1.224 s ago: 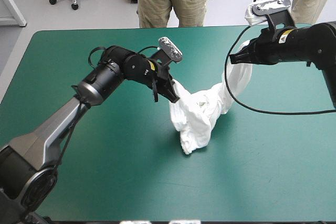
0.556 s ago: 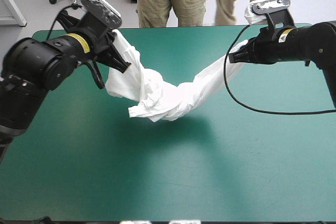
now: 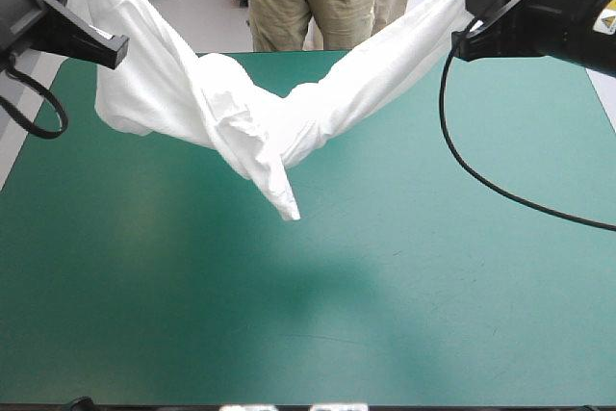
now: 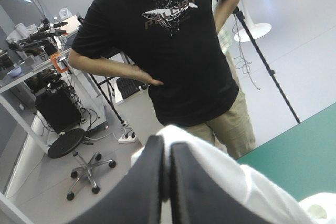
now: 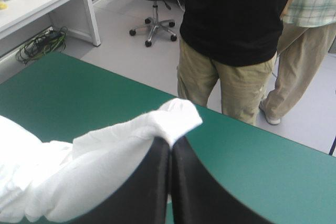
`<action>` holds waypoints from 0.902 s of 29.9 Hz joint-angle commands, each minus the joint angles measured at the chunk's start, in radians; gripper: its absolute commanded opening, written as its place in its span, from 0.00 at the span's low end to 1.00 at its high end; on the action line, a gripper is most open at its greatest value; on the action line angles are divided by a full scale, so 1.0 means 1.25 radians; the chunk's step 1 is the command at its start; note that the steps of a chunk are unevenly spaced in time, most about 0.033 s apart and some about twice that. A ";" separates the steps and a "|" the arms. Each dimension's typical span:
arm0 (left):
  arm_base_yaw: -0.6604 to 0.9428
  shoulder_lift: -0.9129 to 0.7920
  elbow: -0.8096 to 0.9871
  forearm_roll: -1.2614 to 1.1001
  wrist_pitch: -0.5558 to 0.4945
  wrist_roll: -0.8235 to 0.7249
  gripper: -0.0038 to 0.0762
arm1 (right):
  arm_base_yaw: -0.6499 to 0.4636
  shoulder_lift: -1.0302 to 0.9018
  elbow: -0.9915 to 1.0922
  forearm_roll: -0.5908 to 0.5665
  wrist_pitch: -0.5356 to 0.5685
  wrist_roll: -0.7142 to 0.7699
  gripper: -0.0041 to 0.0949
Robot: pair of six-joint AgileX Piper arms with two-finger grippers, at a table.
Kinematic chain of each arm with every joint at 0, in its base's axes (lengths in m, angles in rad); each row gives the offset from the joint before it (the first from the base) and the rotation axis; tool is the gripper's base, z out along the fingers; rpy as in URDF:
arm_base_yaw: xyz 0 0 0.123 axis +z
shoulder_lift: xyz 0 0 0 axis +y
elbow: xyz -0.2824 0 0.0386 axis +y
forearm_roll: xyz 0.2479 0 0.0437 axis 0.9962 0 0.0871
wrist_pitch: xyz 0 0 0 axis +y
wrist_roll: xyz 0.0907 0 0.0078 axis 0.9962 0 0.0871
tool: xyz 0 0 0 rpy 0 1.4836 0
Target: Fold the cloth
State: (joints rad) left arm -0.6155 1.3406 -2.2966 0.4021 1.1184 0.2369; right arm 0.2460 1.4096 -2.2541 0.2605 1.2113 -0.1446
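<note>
Hanging above the counter (image 3: 433, 286), the T-shirt (image 3: 241, 113) stretches twisted between the left claw (image 4: 167, 148) at ten o'clock and the right claw (image 5: 170, 145) at two, each clamped tight onto its fabric. No fold looks made yet; spreading it flat probably comes first.

You have bright, even light from overhead in all three views. High view: the T-shirt (image 3: 164, 84) throws one broad, soft-edged shadow on the worktop (image 3: 500, 267), darkest toward the near middle. The far right of the teal-green cover shows a pale sheen. The T-shirt's upper folds wash out to plain white, and you can read creases only in its hanging middle. Left wrist view: the left fingers (image 4: 142, 187) carry a dull grey highlight, and the floor behind glares pale. Right wrist view: the right fingers (image 5: 199, 192) read flat black, and the T-shirt beside them is blown out.
</note>
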 commanded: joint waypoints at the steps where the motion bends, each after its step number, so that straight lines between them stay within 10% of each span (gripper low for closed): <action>1: -0.001 -0.037 -0.018 -0.012 -0.035 0.004 0.04 | -0.003 -0.039 -0.030 0.009 -0.015 -0.004 0.02; 14: -0.001 -0.265 0.500 -0.051 0.075 -0.128 0.04 | -0.003 -0.317 0.477 -0.051 0.024 0.026 0.02; 27: 0.000 -0.168 0.963 -0.072 -0.266 -0.310 0.04 | -0.003 -0.257 0.873 -0.054 -0.244 0.080 0.02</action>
State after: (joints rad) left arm -0.6155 1.0901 -1.0980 0.2952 0.9299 -0.1065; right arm 0.2460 1.0587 -1.1754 0.1879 1.0653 -0.0581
